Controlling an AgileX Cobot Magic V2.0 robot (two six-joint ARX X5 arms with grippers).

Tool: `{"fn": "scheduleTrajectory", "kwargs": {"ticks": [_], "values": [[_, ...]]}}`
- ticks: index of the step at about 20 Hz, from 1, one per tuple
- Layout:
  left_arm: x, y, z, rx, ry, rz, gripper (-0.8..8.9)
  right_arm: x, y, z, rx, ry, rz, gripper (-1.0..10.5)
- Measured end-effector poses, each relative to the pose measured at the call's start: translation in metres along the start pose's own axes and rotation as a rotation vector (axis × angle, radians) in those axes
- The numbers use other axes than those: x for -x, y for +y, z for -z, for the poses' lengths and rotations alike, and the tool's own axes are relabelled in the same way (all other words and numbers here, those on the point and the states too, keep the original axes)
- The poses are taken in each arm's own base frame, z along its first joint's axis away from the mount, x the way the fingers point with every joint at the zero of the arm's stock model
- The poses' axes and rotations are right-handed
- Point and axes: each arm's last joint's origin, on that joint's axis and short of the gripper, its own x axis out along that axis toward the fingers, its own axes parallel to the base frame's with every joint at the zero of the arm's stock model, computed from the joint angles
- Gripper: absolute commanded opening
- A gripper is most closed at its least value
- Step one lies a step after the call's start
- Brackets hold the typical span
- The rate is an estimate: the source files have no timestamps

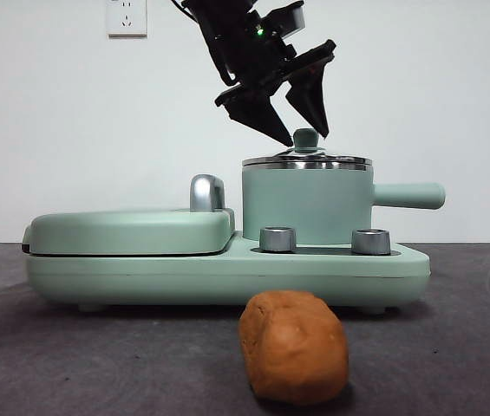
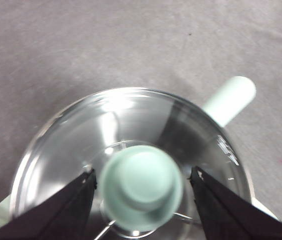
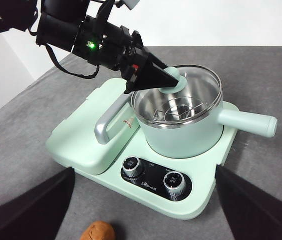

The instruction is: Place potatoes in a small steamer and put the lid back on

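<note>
Nearest the front camera lies the potato (image 1: 294, 347), a lumpy orange-brown lump resting on the dark grey table (image 1: 453, 347), just in front of the near edge of the mint-green cooker base (image 1: 227, 273) and apart from it. From the right wrist view only its top shows (image 3: 98, 231), near the base's front.

On the right half of the base stands the small steamer (image 1: 307, 204), its straight handle (image 1: 409, 195) pointing right. Two chrome dials (image 1: 277, 239) sit in front of it. On the left half lies the flat griddle cover (image 1: 130, 231) with its chrome handle (image 1: 207, 192).

The clear lid (image 1: 307, 161) sits on the steamer's steel rim, its green knob (image 1: 305, 137) upright at the centre. A wire rack (image 3: 173, 113) shows through the glass inside the pot.

The left gripper (image 1: 299, 130) reaches down from above, tilted, with its jaws spread wide on either side of the knob; in the left wrist view (image 2: 141, 185) a gap shows between each jaw and the knob (image 2: 141, 186), so nothing is gripped.

The right gripper (image 3: 143, 200) hangs high on the near side of the cooker, jaws wide apart and holding nothing.
</note>
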Motion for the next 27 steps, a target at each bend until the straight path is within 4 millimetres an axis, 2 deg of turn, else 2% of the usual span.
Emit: {"fn": "scheduleTrajectory", "kwargs": {"ticks": [2, 6, 10, 12, 16, 19, 23, 27], "values": [[-0.002, -0.003, -0.001, -0.009, -0.008, 0.005, 2.62, 0.0, 0.0, 0.001, -0.005, 0.007, 0.001, 4.5], [-0.006, -0.002, 0.001, -0.01, -0.004, 0.001, 0.89, 0.0, 0.0, 0.002, -0.011, 0.016, 0.002, 4.5], [-0.006, -0.001, 0.001, -0.015, -0.005, 0.0, 0.74, 0.0, 0.0, 0.002, -0.011, 0.016, 0.002, 4.5], [-0.006, -0.001, 0.0, -0.018, -0.006, 0.0, 0.18, 0.0, 0.0, 0.002, -0.011, 0.016, 0.002, 4.5], [-0.004, -0.001, -0.001, -0.015, -0.003, -0.001, 0.19, -0.001, -0.001, 0.002, -0.019, 0.029, 0.001, 4.5], [0.006, 0.003, -0.006, 0.01, 0.012, -0.005, 0.19, -0.007, 0.0, 0.0, -0.058, 0.11, -0.019, 4.5], [0.025, 0.007, -0.018, 0.022, 0.012, -0.018, 0.19, -0.023, 0.004, -0.013, -0.086, 0.217, -0.061, 4.5], [0.04, 0.014, -0.022, 0.033, 0.005, -0.033, 0.19, -0.051, 0.018, -0.025, -0.104, 0.319, -0.068, 4.5]]}}
